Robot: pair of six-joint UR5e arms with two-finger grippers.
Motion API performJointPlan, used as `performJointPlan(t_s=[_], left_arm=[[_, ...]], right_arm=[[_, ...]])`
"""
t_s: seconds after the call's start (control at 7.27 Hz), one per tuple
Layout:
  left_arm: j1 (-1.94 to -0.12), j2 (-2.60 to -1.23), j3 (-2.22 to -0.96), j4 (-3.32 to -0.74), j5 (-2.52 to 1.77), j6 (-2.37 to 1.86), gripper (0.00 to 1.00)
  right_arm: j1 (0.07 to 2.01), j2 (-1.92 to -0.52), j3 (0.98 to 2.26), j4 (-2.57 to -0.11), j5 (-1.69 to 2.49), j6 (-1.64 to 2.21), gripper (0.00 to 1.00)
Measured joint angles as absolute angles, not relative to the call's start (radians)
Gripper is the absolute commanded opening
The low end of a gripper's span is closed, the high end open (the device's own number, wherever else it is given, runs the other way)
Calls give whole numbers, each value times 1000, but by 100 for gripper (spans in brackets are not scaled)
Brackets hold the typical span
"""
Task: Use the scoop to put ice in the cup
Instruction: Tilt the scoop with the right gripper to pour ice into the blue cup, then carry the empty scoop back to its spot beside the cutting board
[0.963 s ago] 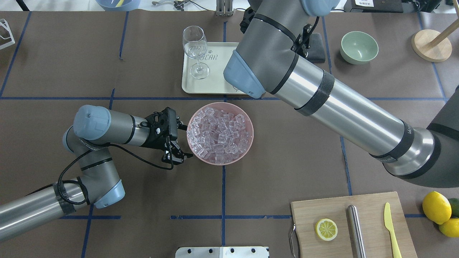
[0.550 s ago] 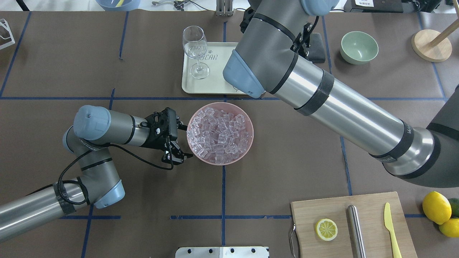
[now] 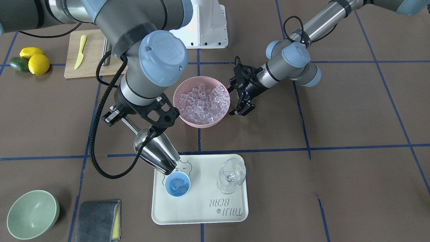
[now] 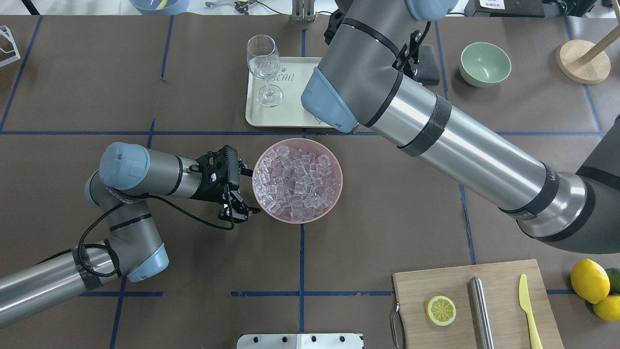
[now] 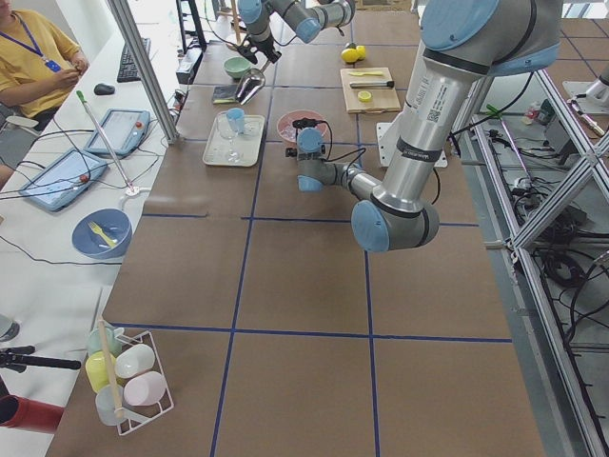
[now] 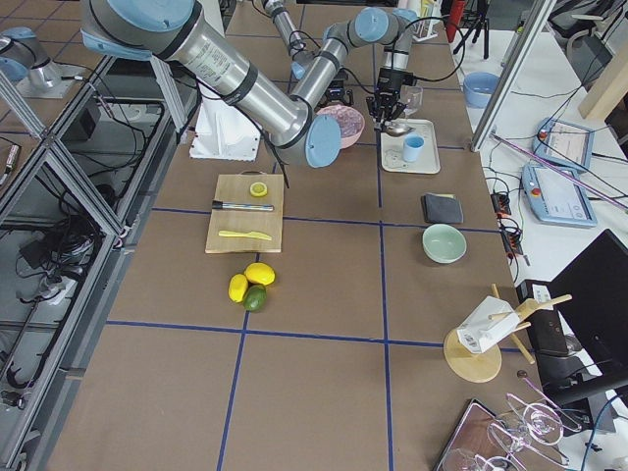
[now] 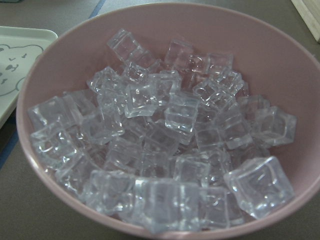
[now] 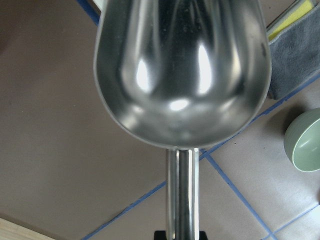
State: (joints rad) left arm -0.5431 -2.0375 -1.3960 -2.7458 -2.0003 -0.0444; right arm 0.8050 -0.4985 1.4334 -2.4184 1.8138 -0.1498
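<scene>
Front-facing view, read from its left edge. A green bowl (image 3: 32, 214) and a folded grey cloth (image 3: 98, 216) lay at the lower left. At the upper left, two lemons (image 3: 37, 63) and a dark green fruit (image 3: 18, 64) sat beside a wooden board (image 3: 92, 67) that carried a yellow knife (image 3: 80, 51). The right arm reached across towards the tray (image 3: 201, 208). The right gripper (image 3: 149, 132) was clamped on the thin handle of the scoop (image 3: 156, 151), close to the end away from the trough. The scoop was tilted steeply, mouth down, with its lip just over the far rim of the cup (image 3: 169, 190); in the right wrist view the trough showed only bare metal. The cup stood upright on the tray's left half and held ice (image 3: 177, 183) at its bottom, though the number of pieces could not be told. A stemmed glass (image 3: 231, 174) stood upright on the tray's right half, apart from the cup. Behind the tray a pink bowl (image 3: 198, 122) rested on the table, heaped with cubes (image 3: 203, 101). The left gripper (image 3: 242, 110) hung just beside that bowl's right side, fingers parted and holding nothing; whether a fingertip touched the rim could not be told. The left wrist view showed the pink bowl's heap from close by
</scene>
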Motion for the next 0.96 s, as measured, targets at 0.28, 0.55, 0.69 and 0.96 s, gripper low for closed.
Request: performJointPlan(t_s=[0.28,0.55,0.69,0.96], left_arm=[[-543,-2038,-1396,-2747,-2000,-44,100],[-544,-2038,-1396,-2750,-2000,-44,100],[-544,-2037,-1396,-2750,-2000,-44,100],[-544,-2037,-1396,-2751,-2000,-44,100]], right_arm=[[817,-501,1444,-2418,1850,-124,0],[883,-530,1479,-2418,1959,-61,0],[921,-576,1537,-2418,2015,-34,0],[994,-699,1688,-2417,2115,63,0]])
